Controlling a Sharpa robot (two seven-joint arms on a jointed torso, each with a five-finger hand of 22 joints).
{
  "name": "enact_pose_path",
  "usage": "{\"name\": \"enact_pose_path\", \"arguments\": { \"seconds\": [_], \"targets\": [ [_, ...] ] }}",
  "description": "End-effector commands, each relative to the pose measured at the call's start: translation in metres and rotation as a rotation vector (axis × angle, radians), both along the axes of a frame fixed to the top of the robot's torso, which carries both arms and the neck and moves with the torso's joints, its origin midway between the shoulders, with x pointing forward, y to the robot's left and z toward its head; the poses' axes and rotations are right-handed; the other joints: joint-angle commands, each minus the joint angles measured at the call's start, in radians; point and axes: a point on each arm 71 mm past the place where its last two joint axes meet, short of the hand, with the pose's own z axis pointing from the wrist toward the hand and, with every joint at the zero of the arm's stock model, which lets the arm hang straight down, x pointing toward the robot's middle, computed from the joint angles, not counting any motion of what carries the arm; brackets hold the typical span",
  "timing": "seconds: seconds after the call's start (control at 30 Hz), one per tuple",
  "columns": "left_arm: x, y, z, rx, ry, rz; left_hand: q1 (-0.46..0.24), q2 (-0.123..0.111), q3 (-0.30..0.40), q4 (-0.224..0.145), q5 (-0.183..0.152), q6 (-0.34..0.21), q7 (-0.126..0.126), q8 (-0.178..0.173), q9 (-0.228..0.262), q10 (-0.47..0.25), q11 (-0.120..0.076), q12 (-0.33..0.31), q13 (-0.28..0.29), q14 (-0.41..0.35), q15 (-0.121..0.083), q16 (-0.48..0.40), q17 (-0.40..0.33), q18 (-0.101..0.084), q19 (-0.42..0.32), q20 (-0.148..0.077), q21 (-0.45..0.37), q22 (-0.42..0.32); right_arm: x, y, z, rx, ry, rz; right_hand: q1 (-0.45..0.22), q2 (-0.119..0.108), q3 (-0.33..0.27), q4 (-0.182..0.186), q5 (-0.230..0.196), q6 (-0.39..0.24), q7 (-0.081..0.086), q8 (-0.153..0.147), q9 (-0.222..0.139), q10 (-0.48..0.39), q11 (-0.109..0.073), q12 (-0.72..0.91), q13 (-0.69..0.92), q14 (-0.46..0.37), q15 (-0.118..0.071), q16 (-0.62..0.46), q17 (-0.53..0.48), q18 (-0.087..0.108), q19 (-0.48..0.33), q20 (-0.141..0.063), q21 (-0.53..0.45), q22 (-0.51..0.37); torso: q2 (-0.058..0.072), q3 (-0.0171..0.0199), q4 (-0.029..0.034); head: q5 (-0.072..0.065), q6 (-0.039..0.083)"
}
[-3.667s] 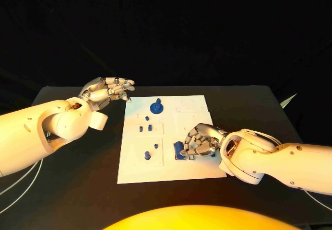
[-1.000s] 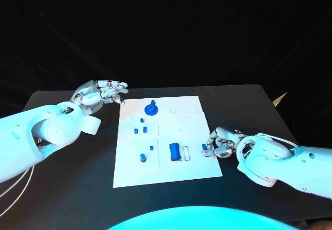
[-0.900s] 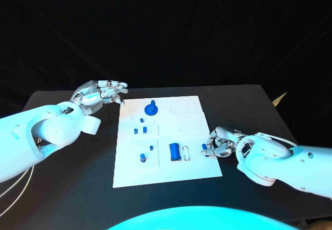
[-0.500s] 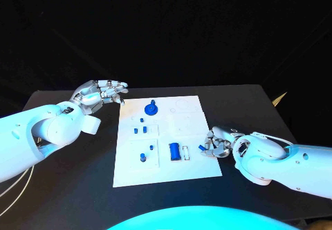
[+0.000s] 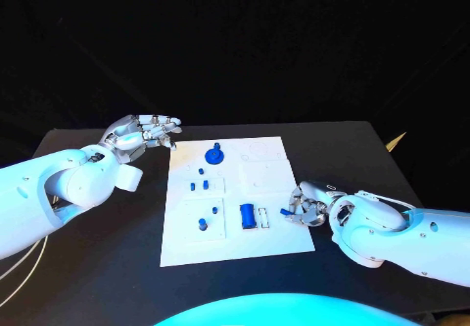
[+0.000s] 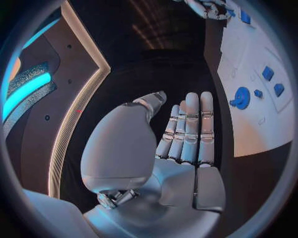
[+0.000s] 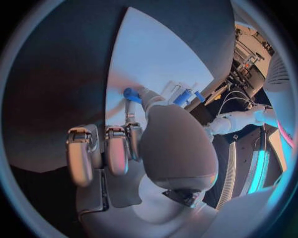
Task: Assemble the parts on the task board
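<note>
The white task board [image 5: 276, 239] lies mid-table. On it are a round blue disc [image 5: 212, 155], two small blue pegs [image 5: 199, 184], a single peg [image 5: 203, 223] and a larger blue block [image 5: 248, 215]. My right hand [image 5: 310, 204] rests at the board's right edge and pinches a small blue part [image 5: 286, 211] between thumb and fingertip; the right wrist view shows that part [image 7: 131, 94] just above the board [image 7: 146, 54], with the block [image 7: 182, 97] beyond. My left hand [image 5: 143, 132] hovers off the board's far left corner, holding nothing, its fingers [image 6: 188, 131] stretched out.
The black table [image 5: 343, 146] surrounds the board on all sides. In the left wrist view the board [image 6: 248, 124] with the disc [image 6: 241, 96] lies beside the left hand, and the right hand [image 6: 214, 7] is far across it.
Since 3.7 s ago my right hand has left the blue block and drawn back to the board's right edge with a small blue part. Over the last second it barely shifts. The left hand stays put.
</note>
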Motion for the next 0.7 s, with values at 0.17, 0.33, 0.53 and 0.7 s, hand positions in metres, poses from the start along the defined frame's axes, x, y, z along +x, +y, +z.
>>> {"name": "enact_pose_path", "arguments": {
  "seconds": [0.17, 0.33, 0.53, 0.7],
  "targets": [
    [-0.001, -0.002, 0.001, -0.005, -0.007, -0.013, 0.008, 0.004, -0.008, 0.003, 0.003, -0.008, 0.002, 0.001, 0.002, -0.004, 0.0, 0.005, -0.002, -0.005, 0.0, -0.006, -0.001, 0.012, 0.007, -0.002, -0.007, -0.003, -0.009, 0.004, 0.002, 0.127, 0.078, -0.077, -0.06, 0.009, 0.036, 0.022, 0.0, 0.014, -0.002, 0.007, -0.018, 0.038, -0.012, 0.004, 0.185, 0.089, -0.006, 0.009, 0.188, -0.014, 0.105, -0.007, 0.005, 0.263, -0.001, -0.0002, 0.0006, -0.005, 0.002],
    [-0.001, -0.003, 0.001, -0.006, -0.007, -0.015, 0.007, 0.005, -0.008, 0.006, 0.003, -0.008, 0.002, 0.002, 0.002, -0.004, 0.0, 0.005, -0.002, -0.005, 0.0, -0.006, -0.001, 0.012, 0.007, -0.002, -0.008, -0.004, -0.008, 0.012, 0.006, 0.192, 0.106, -0.083, -0.068, 0.021, 0.063, 0.018, 0.001, 0.013, -0.005, 0.009, -0.013, 0.041, -0.015, 0.009, 0.187, 0.09, -0.009, 0.01, 0.191, -0.014, 0.105, -0.009, 0.005, 0.263, 0.0, -0.0005, 0.0021, -0.005, -0.001],
    [-0.001, -0.003, 0.001, -0.006, -0.007, -0.015, 0.007, 0.006, -0.009, 0.007, 0.003, -0.008, 0.002, 0.002, 0.002, -0.004, 0.0, 0.005, -0.002, -0.005, 0.0, -0.006, -0.001, 0.012, 0.007, -0.002, -0.008, -0.004, -0.008, 0.02, 0.007, 0.234, 0.131, -0.081, -0.071, 0.022, 0.07, 0.017, 0.001, 0.013, -0.006, 0.01, -0.012, 0.042, -0.015, 0.01, 0.188, 0.09, -0.01, 0.011, 0.191, -0.014, 0.105, -0.01, 0.005, 0.263, 0.001, 0.0004, 0.0022, -0.002, -0.004],
    [-0.001, -0.003, 0.001, -0.006, -0.007, -0.016, 0.007, 0.006, -0.009, 0.007, 0.003, -0.008, 0.002, 0.002, 0.002, -0.004, 0.0, 0.005, -0.002, -0.005, 0.0, -0.006, -0.001, 0.012, 0.007, -0.002, -0.008, -0.004, -0.007, 0.027, 0.006, 0.252, 0.147, -0.072, -0.072, 0.022, 0.072, 0.017, 0.001, 0.013, -0.006, 0.01, -0.011, 0.042, -0.015, 0.012, 0.189, 0.09, -0.01, 0.011, 0.191, -0.014, 0.105, -0.01, 0.005, 0.263, 0.001, 0.0002, 0.0009, 0.0, -0.005]
  ]
}}
